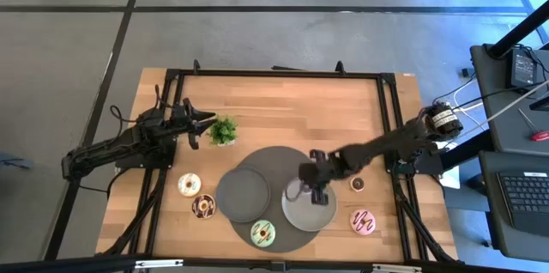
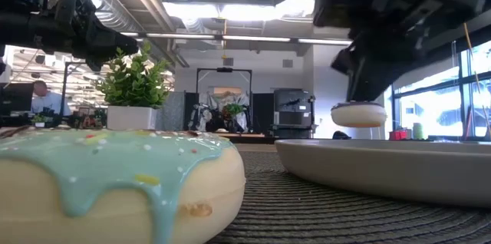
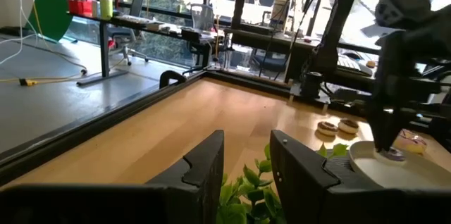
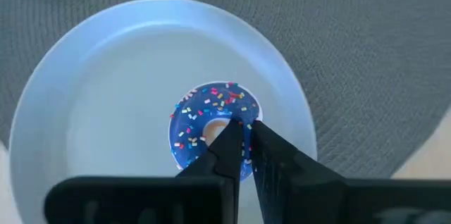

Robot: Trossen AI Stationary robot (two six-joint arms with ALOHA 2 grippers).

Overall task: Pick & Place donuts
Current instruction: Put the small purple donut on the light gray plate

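Observation:
My right gripper point(image 1: 316, 189) is over the right grey plate point(image 1: 296, 215) and shut on a tiny purple-blue sprinkled donut point(image 4: 201, 111). In the low view the donut point(image 2: 358, 113) hangs just above the plate point(image 2: 383, 163). My left gripper point(image 1: 206, 123) is open and empty in the air beside the small green plant point(image 1: 224, 130). The white donut point(image 1: 190, 185) and the chocolate donut point(image 1: 204, 206) lie on the wood. The pale green donut point(image 1: 262, 233) lies on the mat. The pink donut point(image 1: 363, 220) and a tiny brown one point(image 1: 358, 184) lie on the wood at the right. My right gripper pinches one side of the tiny donut's ring point(image 4: 243, 155), with one finger point(image 4: 224, 146) at the hole and the other point(image 4: 271, 150) on the outer edge. The fingers come from above, pointing down. The donut hangs level, just clear of the plate.
A second grey plate point(image 1: 244, 194) lies left of the first, both on a round dark grey mat point(image 1: 279, 157). The plant stands at the left, near my left gripper. Black frame rails point(image 1: 274, 74) run along the table's edges. Bare wood lies at the far side.

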